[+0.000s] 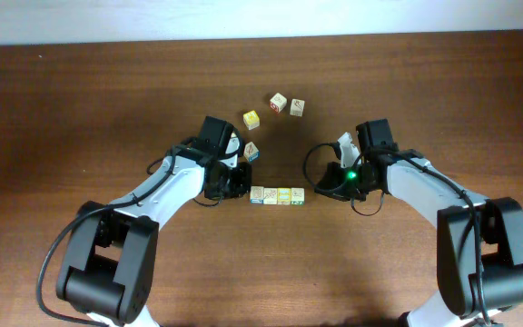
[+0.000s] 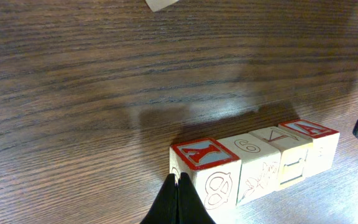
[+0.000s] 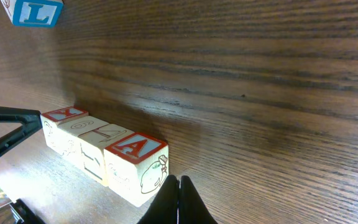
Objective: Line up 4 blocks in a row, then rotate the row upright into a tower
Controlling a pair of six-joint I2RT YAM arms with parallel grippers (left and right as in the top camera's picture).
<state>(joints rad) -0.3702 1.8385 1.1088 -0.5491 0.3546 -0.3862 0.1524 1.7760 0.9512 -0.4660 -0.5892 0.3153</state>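
Four pale wooden blocks lie in a tight row at mid-table. In the left wrist view my left gripper is shut, empty, its tips against the row's left end block, which has a red-framed top. The right wrist view shows my right gripper shut and empty, its tips beside the lower corner of the red-framed "A" block at the row's other end. From overhead, the left gripper and right gripper flank the row.
Loose blocks lie beyond the row: a yellow-faced one, two pale ones, and one close to the left arm. A blue "L" block shows in the right wrist view.
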